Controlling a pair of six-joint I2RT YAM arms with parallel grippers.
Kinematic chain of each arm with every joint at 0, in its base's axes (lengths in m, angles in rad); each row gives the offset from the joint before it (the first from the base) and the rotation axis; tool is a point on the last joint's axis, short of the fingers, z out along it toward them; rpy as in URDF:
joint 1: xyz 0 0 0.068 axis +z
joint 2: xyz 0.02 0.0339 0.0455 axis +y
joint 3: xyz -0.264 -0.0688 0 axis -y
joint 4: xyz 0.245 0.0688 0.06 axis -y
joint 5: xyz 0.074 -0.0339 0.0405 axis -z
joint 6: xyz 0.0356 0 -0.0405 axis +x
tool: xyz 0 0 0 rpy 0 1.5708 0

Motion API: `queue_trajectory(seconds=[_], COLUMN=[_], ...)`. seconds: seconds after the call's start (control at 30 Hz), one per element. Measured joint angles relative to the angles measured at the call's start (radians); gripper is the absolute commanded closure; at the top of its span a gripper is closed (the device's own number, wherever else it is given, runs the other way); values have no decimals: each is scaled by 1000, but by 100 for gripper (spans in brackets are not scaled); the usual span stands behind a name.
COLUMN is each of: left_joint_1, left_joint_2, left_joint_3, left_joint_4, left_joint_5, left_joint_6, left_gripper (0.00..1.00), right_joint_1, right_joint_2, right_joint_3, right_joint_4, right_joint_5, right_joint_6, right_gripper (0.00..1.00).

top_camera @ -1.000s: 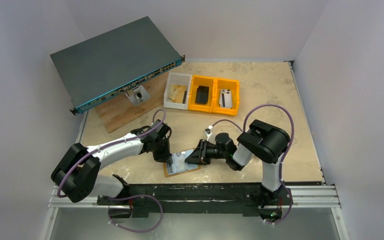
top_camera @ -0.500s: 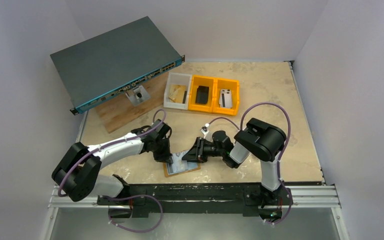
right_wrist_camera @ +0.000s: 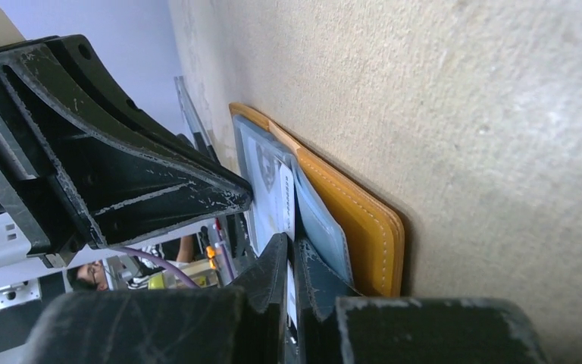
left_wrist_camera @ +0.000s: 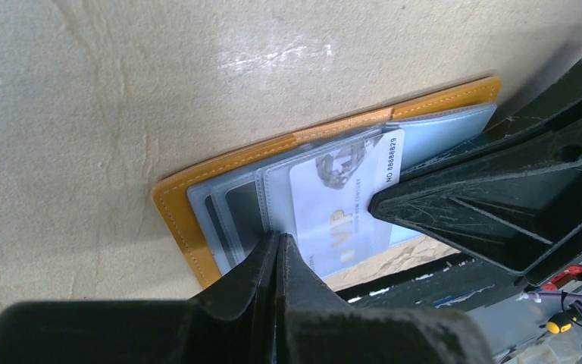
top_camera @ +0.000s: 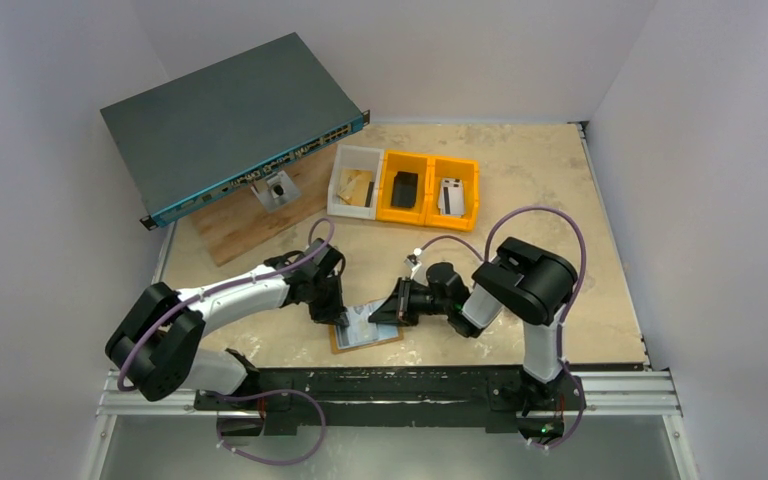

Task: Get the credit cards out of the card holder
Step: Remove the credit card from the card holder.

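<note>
1. Slippage worries us first. The right gripper (right_wrist_camera: 291,250) has its fingers pressed together on the edge of the white card (left_wrist_camera: 341,208) that faces it. It appears to pinch only a thin margin, so we judge that a pull could leave the card in its sleeve.
2. The left gripper (left_wrist_camera: 279,244) is pressed together with nothing between its fingers, and its tips bear down on the pale pockets of the card holder (left_wrist_camera: 178,208). If that pressure is too light, the whole holder may drag to the right with the card. If it lands on the card itself, the card may jam.
3. The card holder lies open and flat on the table (top_camera: 520,200), close to the near edge and between the two arms. A dragged holder could slide toward that edge.
4. The two grippers stand very close over the holder, so a skewed pull could knock one against the other.
5. The top view gives us the layout but hides the fingertips. The left wrist view shows the card's printed face and the pockets around it. Only the right wrist view shows the white edge running between the right fingers.
</note>
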Motion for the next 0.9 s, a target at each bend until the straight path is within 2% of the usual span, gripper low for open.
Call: queue_trajectory(seconds=[0.47,0.9], left_joint_1=[-2,-2], left_joint_2=[-3,-11], left_joint_3=[-7,-11], left_joint_4=[19,22], left_joint_5=[3,2], left_joint_6=[-1,1], left_gripper=[100,100], right_joint_1=[-61,-70], right_joint_2=[-70,-127], right_joint_3=[-73,-57], right_joint_4=[-24,-144], right_joint_5=[-1,-1], right_joint_6=[-21,-89], right_gripper=[100,100])
